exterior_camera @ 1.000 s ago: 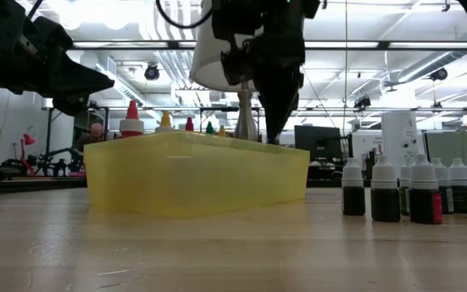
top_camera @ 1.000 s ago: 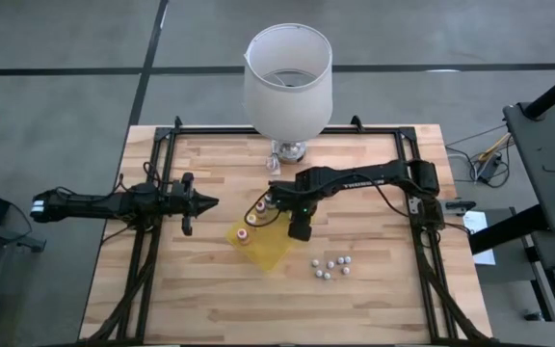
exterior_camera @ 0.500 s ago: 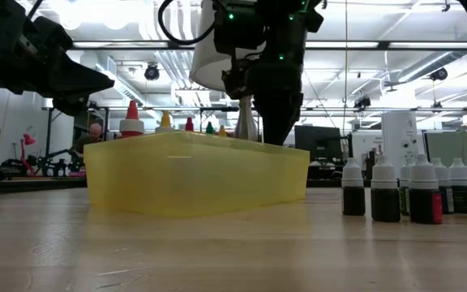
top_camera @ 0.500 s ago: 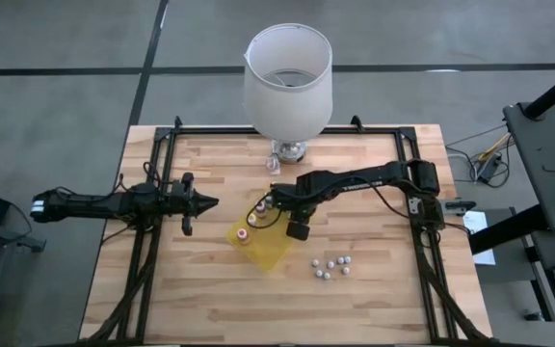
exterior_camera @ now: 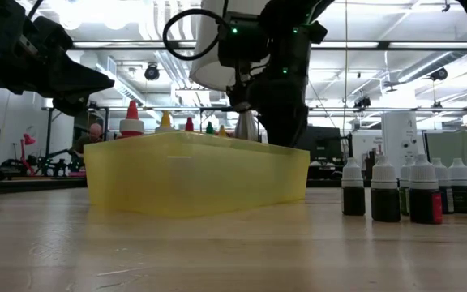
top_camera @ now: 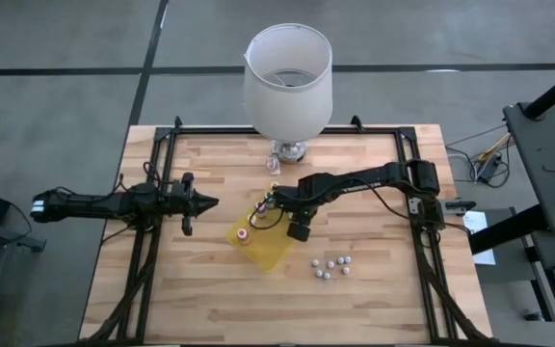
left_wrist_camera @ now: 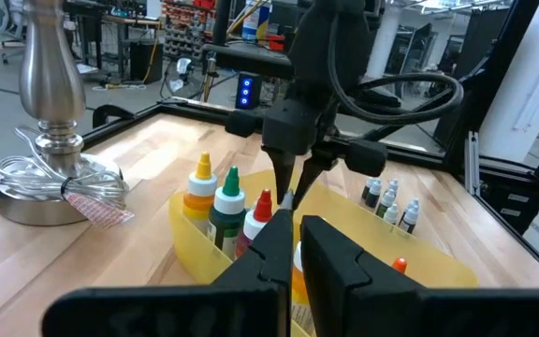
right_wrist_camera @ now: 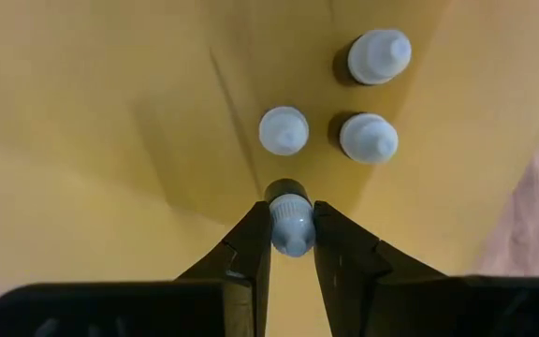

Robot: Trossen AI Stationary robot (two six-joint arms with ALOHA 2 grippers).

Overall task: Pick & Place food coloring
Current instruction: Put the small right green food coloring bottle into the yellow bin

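Left claw [top_camera: 203, 202] hangs over the left half of the bench [top_camera: 191, 289], fingers pressed together, nothing in them, well apart from the tray. It waits there, pointing toward the middle

Yellow tray [top_camera: 270, 253] sits near the bench centre, turned diagonal. Inside it, along the back-left side of the tray, bottles [left_wrist_camera: 229, 203] stand upright in a row: yellow, green and red caps show in the left wrist view, more tips behind the tray wall in the low view [exterior_camera: 131, 122]

Right claw [right_wrist_camera: 293, 241] is down inside the tray, pinching one small bottle [right_wrist_camera: 291, 223] by its pale cap, a finger [right_wrist_camera: 251, 245] on each side and touching it. Three other capped bottles [right_wrist_camera: 283, 130] stand just beyond it on the tray floor. From above, the right arm reaches from the right edge of the bench to the tray's back half [top_camera: 276, 206]

Loose group of bottles [top_camera: 330, 267] stands on the bare wood right of the tray, toward the front, near but apart from it; in the low view they are dark with white caps [exterior_camera: 383, 191]

Lamp with white shade [top_camera: 288, 77] at the back edge, centre
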